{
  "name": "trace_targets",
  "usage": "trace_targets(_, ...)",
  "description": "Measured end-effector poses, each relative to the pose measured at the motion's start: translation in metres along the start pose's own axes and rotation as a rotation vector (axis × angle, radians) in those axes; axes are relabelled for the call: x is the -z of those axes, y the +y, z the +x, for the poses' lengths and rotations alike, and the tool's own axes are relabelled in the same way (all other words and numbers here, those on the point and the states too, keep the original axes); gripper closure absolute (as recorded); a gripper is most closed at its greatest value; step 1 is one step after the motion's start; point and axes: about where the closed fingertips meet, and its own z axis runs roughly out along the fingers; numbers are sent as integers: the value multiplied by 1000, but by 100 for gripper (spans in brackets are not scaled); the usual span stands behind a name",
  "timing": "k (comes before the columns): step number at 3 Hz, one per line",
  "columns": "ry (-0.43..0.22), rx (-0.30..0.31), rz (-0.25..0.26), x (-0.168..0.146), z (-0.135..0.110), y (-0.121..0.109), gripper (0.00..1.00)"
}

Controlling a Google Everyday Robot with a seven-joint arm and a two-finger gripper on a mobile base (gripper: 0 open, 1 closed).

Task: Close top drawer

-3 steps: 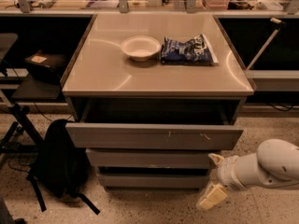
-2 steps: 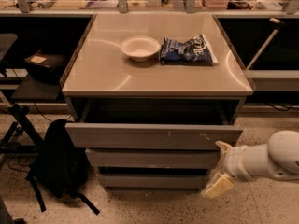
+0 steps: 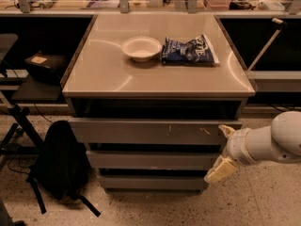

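Observation:
The top drawer (image 3: 141,131) of the grey cabinet stands pulled out partway, with a dark gap behind its flat front panel under the tabletop. Small pale scratch marks (image 3: 203,130) show right of centre on the panel. My gripper (image 3: 222,150), on a white arm coming in from the right, is at the drawer's right end. One pale fingertip (image 3: 226,130) is level with the front panel's right edge; the other (image 3: 219,169) hangs lower, in front of the second drawer. The fingers are spread apart and hold nothing.
Two more grey drawer fronts (image 3: 150,160) sit below. On the cabinet top (image 3: 103,74) are a white bowl (image 3: 141,48) and a blue snack bag (image 3: 188,50). A black backpack (image 3: 59,161) lies on the floor at the left. Shelving flanks both sides.
My arm has moved up and a little right, bringing the gripper from low beside the bottom drawers to the top drawer's right end. The drawer has moved in a little.

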Motion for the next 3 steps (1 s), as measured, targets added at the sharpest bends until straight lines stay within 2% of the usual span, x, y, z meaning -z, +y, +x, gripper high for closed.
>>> trace_targets(1,12,9,-39,-17,-15,-26,0)
trace_targets(3,7,12,-45,-19,-16,-26,0)
